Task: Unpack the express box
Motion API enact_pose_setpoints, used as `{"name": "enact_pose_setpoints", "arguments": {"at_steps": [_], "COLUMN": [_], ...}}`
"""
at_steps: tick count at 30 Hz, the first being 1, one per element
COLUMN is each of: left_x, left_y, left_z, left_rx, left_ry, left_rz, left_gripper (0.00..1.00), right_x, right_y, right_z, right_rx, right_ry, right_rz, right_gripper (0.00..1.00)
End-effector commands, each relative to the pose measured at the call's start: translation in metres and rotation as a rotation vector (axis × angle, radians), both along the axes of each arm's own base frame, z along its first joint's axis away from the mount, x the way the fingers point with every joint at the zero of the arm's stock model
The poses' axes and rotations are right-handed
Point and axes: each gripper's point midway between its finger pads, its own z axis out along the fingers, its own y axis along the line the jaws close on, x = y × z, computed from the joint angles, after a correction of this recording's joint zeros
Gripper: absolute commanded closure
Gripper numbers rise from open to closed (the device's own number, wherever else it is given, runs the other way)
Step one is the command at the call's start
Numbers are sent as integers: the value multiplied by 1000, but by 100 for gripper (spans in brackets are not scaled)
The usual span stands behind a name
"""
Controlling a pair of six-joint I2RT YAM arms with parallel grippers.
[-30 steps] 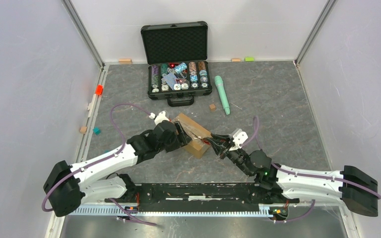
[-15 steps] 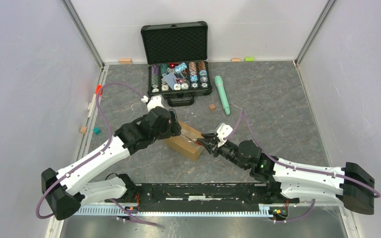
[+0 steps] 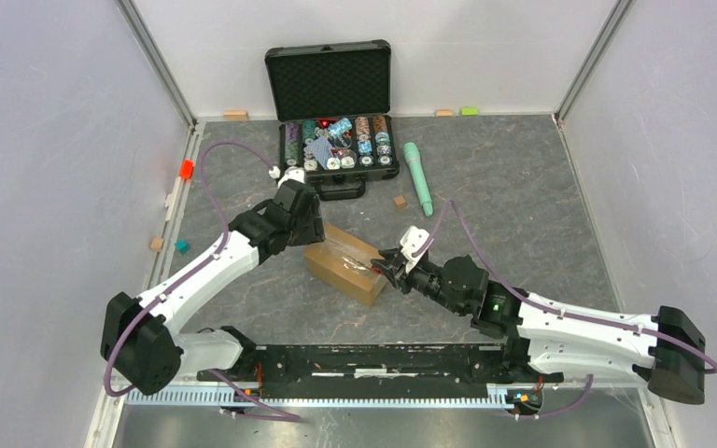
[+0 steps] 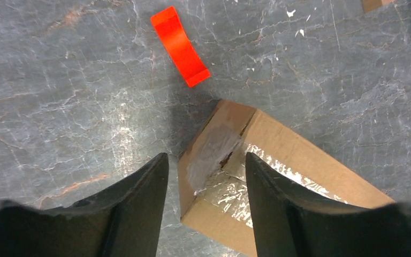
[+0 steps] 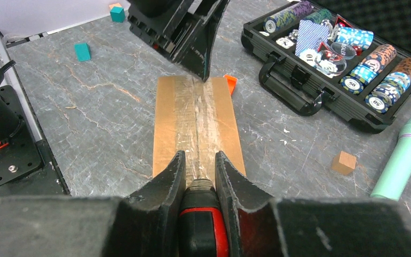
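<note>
— What was the left end effector doing?
— It hung over the left end of the express box. It was released, with its two fingers spread and that end's taped corner showing between them. It held nothing, and I couldn't tell whether either finger touched the cardboard.

— And the box itself?
— It lay flat on the worktop with its flaps closed and glossy clear tape along the top seam. A small curved red strip lay just past its left end, apart from it.

— The right end effector?
— It was at the box's right end, clenched on a red-and-black tool. The tool pointed along the taped seam and its front reached the box's edge there. I couldn't tell whether it pressed in.

— Anything beyond the box?
— Well beyond its far side stood an open black case of poker chips. A mint-green microphone lay beyond its right end.
</note>
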Motion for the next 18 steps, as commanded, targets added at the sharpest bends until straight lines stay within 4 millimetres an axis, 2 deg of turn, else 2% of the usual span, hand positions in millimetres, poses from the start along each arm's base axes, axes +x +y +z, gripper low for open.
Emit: {"name": "enact_pose_setpoints", "arguments": {"at_steps": [1, 8, 18], "left_x": [2, -10, -23], "left_y": [-11, 2, 8], "left_z": [-9, -46, -84], "left_rx": [-76, -78, -86], "left_ry": [2, 81, 152], "left_rz": [-36, 46, 107], "left_gripper": [41, 55, 61], "right_x": [6, 9, 15], "right_y": [-1, -3, 1], "right_z": [56, 87, 108], "right_rx": [103, 136, 148], "right_ry": [-49, -42, -11], "right_rz": [-35, -59, -92], "right_gripper": [100, 100, 100]}}
